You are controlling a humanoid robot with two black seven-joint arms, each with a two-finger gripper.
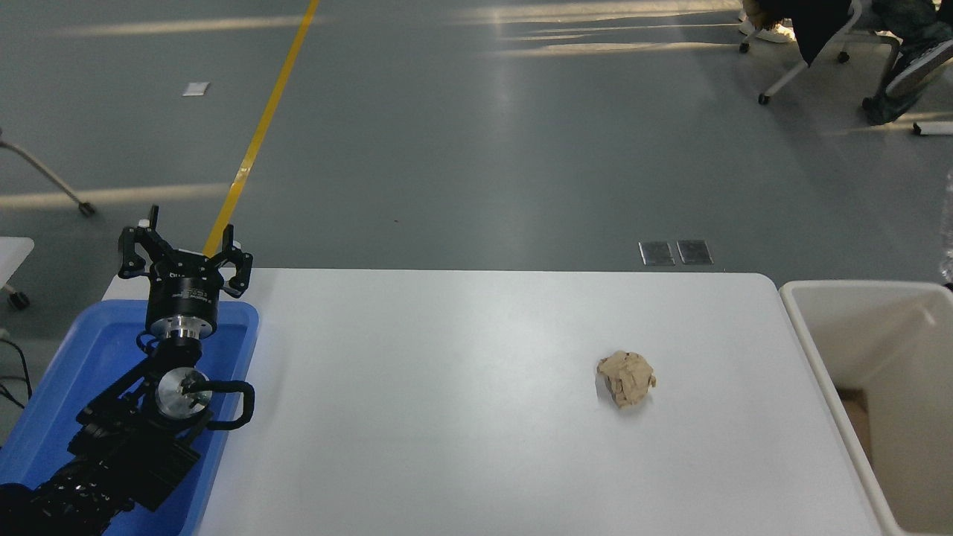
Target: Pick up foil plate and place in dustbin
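The foil plate is all but out of view: only a faint silvery blur (948, 223) shows at the picture's right edge, above the dustbin. The dustbin (802, 327) is a cream plastic bin standing off the table's right end, and its open top shows pale inner walls. My right arm and gripper are out of view past the right edge. My left gripper (182, 249) is parked at the lower left, open and empty, above the far end of the blue tray.
A small crumpled tan paper ball (626, 379) lies on the white table (447, 387), right of centre. A shallow blue tray (82, 365) sits at the table's left end under my left arm. Chairs and a person's legs (901, 67) are at the far right.
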